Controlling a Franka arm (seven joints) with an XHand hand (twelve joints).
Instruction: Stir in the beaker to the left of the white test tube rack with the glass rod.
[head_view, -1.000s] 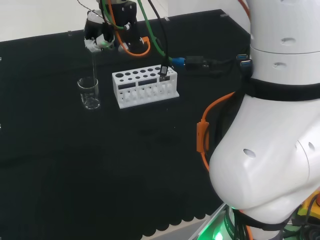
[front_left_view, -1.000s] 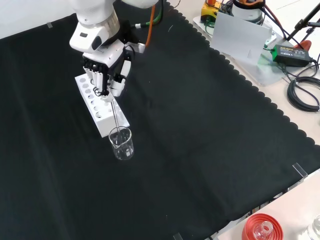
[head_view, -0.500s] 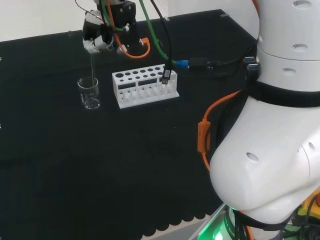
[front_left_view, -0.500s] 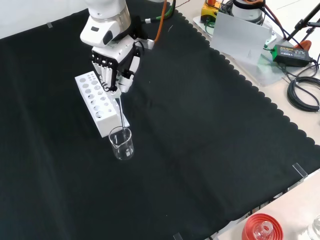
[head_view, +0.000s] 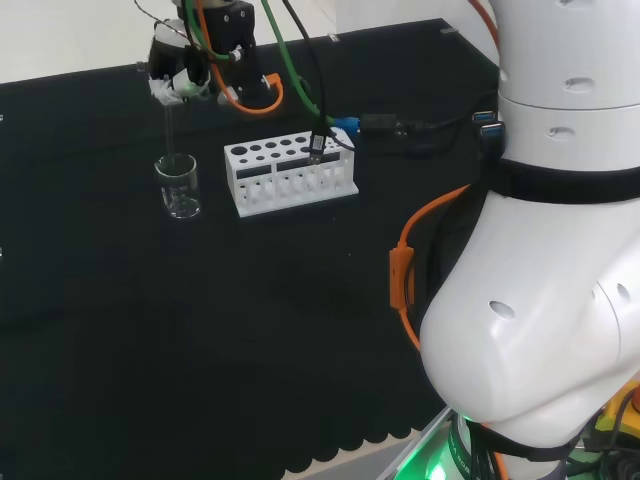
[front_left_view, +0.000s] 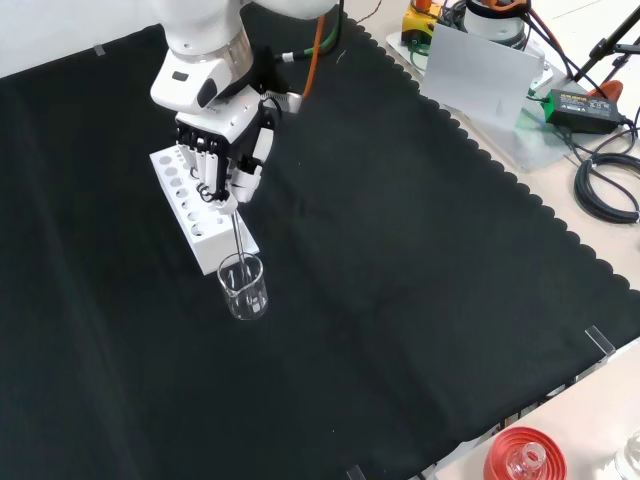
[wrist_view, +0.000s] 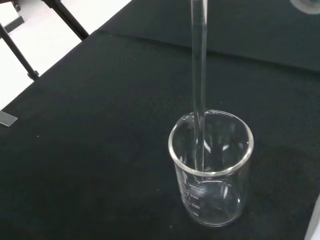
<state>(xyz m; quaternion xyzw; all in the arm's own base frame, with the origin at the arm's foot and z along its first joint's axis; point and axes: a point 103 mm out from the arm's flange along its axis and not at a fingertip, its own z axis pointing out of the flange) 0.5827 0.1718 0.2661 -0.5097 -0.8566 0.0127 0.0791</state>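
A white plastic test tube rack (head_view: 290, 172) with round holes stands on the black-clothed table (front_left_view: 400, 260). Just left of the rack in the head view stands a small clear glass beaker (head_view: 178, 187). The robot hand (front_left_view: 222, 150), above the beaker, pinches a thin clear glass rod (wrist_view: 199, 75) whose lower end dips inside the beaker near its wall.

- Black cloth (front_left_view: 420, 300) over the whole bench, scalloped edge along near side in head view & right side in front view.
- Pale benchtop (front_left_view: 600, 270) past cloth edge, front view right.
- Black cables (front_left_view: 610, 190) coiled there, w/ a black power brick (front_left_view: 578, 105).
- Light floor (wrist_view: 45, 45) beyond cloth, wrist view; dark stand legs (wrist_view: 65, 17) on it.
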